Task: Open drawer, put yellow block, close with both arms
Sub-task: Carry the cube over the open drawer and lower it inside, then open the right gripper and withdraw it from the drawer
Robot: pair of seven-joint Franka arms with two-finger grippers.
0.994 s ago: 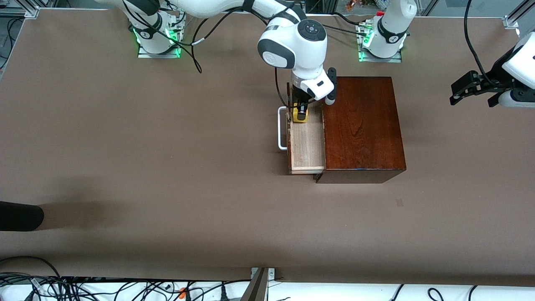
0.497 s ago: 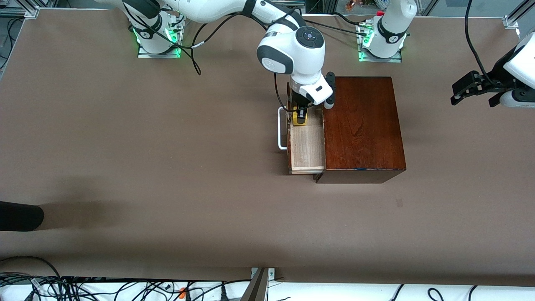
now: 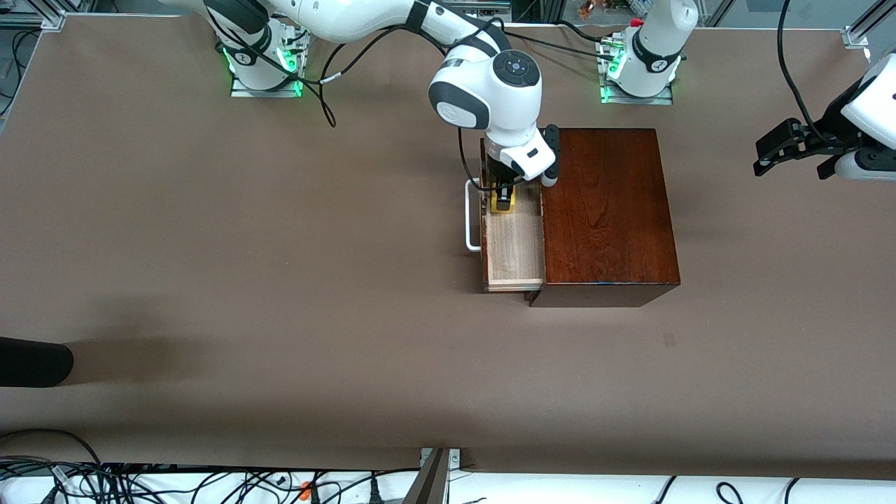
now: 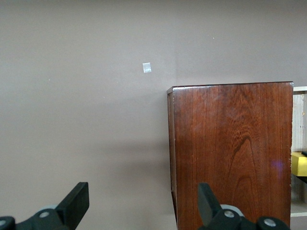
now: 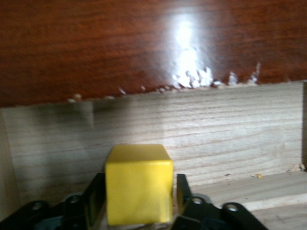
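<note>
The drawer (image 3: 514,245) stands pulled out of the reddish-brown box (image 3: 609,210), its white handle (image 3: 472,213) toward the right arm's end. The yellow block (image 3: 502,203) sits in the drawer at the end nearest the robots' bases. My right gripper (image 3: 502,196) reaches down into the drawer around it. In the right wrist view the block (image 5: 138,184) lies between the fingers (image 5: 96,196) with thin gaps beside it, so the gripper (image 5: 139,201) is open. My left gripper (image 3: 763,157) waits open in the air past the box, toward the left arm's end of the table.
In the left wrist view the box (image 4: 230,153) shows beside the open left gripper (image 4: 142,211), with a small white patch (image 4: 147,67) on the table. A dark object (image 3: 35,360) pokes in at the table's edge at the right arm's end.
The right gripper has sunk lower into the drawer with the yellow block, and its fingers have eased apart from it. The left arm has barely moved.
</note>
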